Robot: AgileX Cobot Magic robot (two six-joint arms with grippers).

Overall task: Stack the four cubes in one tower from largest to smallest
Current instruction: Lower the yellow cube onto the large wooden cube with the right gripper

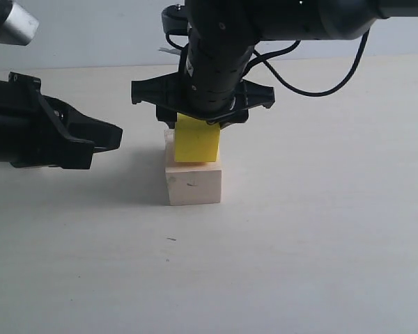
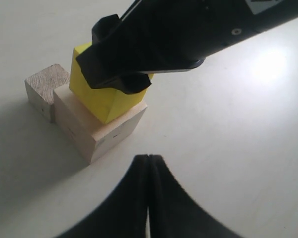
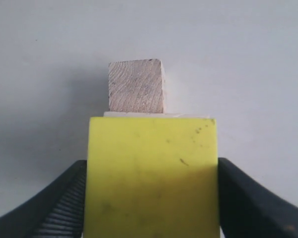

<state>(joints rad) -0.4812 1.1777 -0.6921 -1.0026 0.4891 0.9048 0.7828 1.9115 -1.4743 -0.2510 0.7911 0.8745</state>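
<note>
Here, yellow cube (image 1: 196,141), skewed atop pale cube (image 1: 194,182)

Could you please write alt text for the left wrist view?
The right tool grips a yellow cube sitting askew on a larger pale cube. A small grained cube stands on the table beside the pale one; the left tool, shut, fills the foreground.

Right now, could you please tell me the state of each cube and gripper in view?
large pale wood cube: flat on the table, stack base
yellow cube: atop it, askew, gripped
brownish grained cube: on the table, not stacked
right gripper: shut on the yellow cube
left gripper: shut, empty
</note>
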